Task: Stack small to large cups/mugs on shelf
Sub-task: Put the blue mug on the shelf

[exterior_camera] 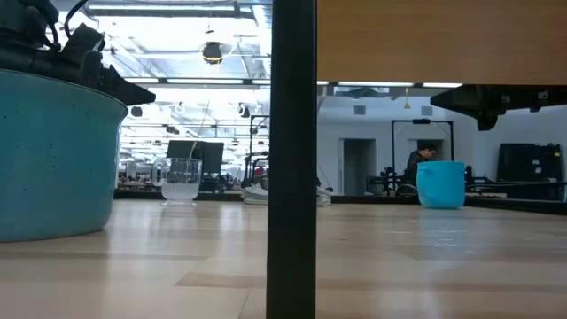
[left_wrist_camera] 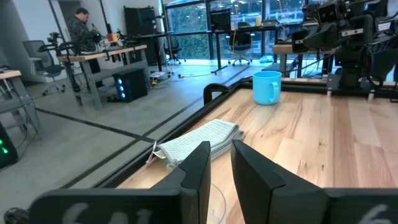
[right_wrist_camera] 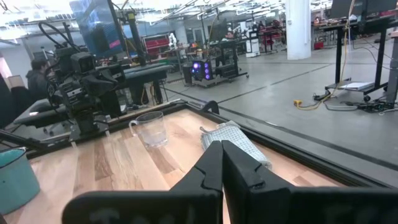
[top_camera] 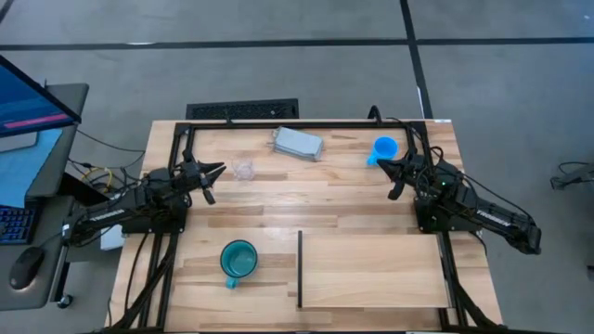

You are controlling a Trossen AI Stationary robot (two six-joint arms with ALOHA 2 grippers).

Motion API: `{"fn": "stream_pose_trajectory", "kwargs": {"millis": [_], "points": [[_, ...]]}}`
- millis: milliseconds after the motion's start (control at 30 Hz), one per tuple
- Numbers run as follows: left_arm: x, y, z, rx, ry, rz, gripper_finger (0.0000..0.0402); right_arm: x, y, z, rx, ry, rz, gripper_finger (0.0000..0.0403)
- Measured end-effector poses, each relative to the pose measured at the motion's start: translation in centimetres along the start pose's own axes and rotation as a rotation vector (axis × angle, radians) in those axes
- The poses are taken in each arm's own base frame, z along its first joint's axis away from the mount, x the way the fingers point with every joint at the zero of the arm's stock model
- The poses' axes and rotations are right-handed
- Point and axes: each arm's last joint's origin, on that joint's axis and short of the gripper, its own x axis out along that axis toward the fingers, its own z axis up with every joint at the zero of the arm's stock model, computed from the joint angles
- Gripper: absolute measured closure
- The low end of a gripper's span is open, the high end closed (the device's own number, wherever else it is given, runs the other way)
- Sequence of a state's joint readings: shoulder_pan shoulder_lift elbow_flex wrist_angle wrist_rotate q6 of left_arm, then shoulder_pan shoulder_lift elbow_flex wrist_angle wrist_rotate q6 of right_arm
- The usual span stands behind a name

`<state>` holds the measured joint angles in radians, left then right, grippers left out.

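The small clear cup (top_camera: 244,170) stands upright on its base on the tabletop, just in front of my left gripper (top_camera: 219,170). That gripper (left_wrist_camera: 221,146) hovers with its fingers slightly open and touches nothing. The bright-blue mug (top_camera: 383,148) stands upright near the far right corner. My right gripper (top_camera: 382,167) is shut (right_wrist_camera: 222,144), just near of the mug and apart from it. The teal mug (top_camera: 238,260) stands upright near the table's near edge, left of the shelf (top_camera: 371,271), a pale board lying flat with a dark upright edge (top_camera: 300,269).
A folded grey-blue cloth (top_camera: 298,144) lies at the far middle of the table, between the clear cup and the blue mug. A black frame (top_camera: 278,123) runs along the far edge. A monitor and keyboard stand off the table's left. People show in the room behind.
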<state>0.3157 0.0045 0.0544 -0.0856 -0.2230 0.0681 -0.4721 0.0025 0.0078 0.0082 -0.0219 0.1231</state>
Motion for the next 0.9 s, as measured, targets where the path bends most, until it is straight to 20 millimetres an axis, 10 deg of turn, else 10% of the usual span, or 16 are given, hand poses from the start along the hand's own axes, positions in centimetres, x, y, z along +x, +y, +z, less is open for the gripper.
{"fn": "stream_pose_trajectory", "kwargs": {"millis": [900], "points": [[0.00,0.00,0.00,-0.021,0.000,0.001,0.0345,-0.05,-0.40,0.78,0.080,-0.095,-0.113,0.0381]]}}
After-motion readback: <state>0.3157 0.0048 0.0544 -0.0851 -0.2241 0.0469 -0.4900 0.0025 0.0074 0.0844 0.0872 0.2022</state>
